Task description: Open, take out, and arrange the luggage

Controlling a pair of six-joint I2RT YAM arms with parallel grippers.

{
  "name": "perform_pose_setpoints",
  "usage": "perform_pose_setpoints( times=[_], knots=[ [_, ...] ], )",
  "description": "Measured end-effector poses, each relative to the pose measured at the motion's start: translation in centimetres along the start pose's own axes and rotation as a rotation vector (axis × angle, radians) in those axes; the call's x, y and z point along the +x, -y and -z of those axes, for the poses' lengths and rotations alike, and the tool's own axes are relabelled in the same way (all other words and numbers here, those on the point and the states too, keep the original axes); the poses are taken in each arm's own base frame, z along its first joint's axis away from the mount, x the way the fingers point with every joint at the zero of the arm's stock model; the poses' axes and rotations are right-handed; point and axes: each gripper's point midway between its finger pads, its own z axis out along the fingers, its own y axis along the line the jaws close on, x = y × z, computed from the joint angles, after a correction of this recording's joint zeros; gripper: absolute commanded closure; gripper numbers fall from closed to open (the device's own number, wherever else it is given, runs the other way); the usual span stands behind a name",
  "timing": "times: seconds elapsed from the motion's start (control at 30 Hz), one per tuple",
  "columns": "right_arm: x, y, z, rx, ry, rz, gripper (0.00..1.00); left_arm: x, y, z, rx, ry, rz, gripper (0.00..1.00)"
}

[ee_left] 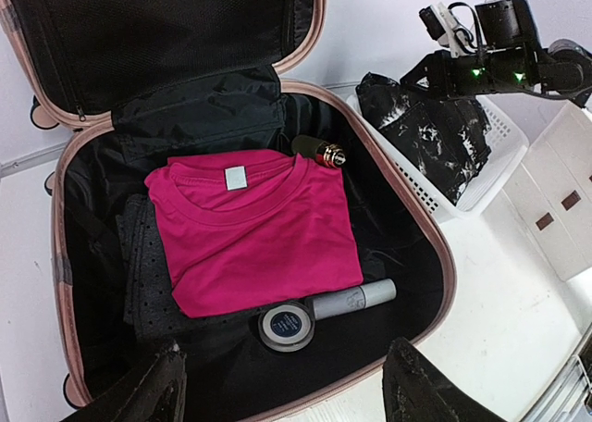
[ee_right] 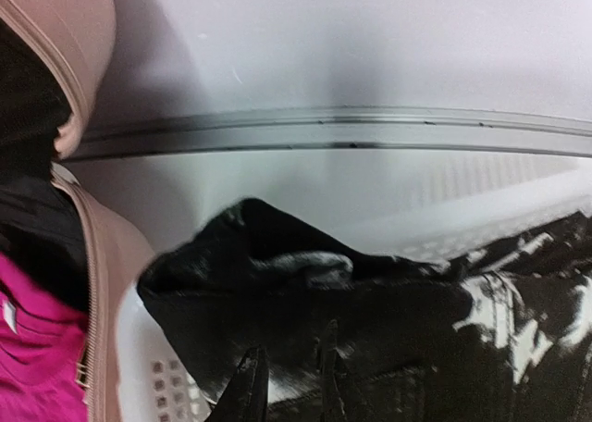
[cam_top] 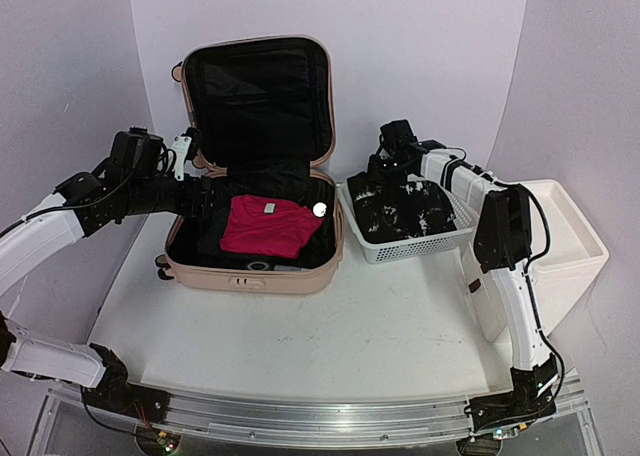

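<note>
The pale pink luggage [cam_top: 250,276] lies open, its lid standing against the back wall. Its black-lined base holds a folded magenta shirt [cam_top: 265,226] over black clothing. The left wrist view shows the shirt [ee_left: 250,232], a round compact [ee_left: 286,326], a grey tube [ee_left: 353,301] and a dark gold-capped bottle [ee_left: 319,151]. My left gripper [cam_top: 203,194] hovers over the base's left side, open wide and empty [ee_left: 287,344]. My right gripper [cam_top: 383,166] is above a black-and-white garment [ee_right: 388,311] in the basket, fingers a little apart [ee_right: 289,348], gripping nothing I can see.
A white mesh basket [cam_top: 400,248] stands right of the luggage, touching it, with the garment lying inside it. A white open-topped bin [cam_top: 570,236] stands at the far right. The wall is close behind the lid.
</note>
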Motion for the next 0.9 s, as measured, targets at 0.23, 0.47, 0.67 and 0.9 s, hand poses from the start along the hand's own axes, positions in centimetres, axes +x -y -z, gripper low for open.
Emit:
perform_pose_setpoints(
  times=[0.23,0.47,0.67,0.9],
  knots=[
    [-0.9,-0.9,-2.4,-0.059,0.051,-0.036,0.87,0.4,0.0,0.0,0.005,-0.008,0.006,0.27],
    [1.7,-0.3,-4.8,-0.059,0.028,-0.086,0.89,0.5,0.4,0.0,0.029,-0.012,0.008,0.27],
    [5.1,1.2,-6.6,-0.011,-0.026,-0.093,0.89,0.6,0.7,0.0,0.046,-0.018,0.010,0.27],
    [5.9,1.2,-7.0,-0.015,-0.048,-0.100,0.81,0.7,0.9,-0.1,0.057,-0.024,0.010,0.27]
  ],
)
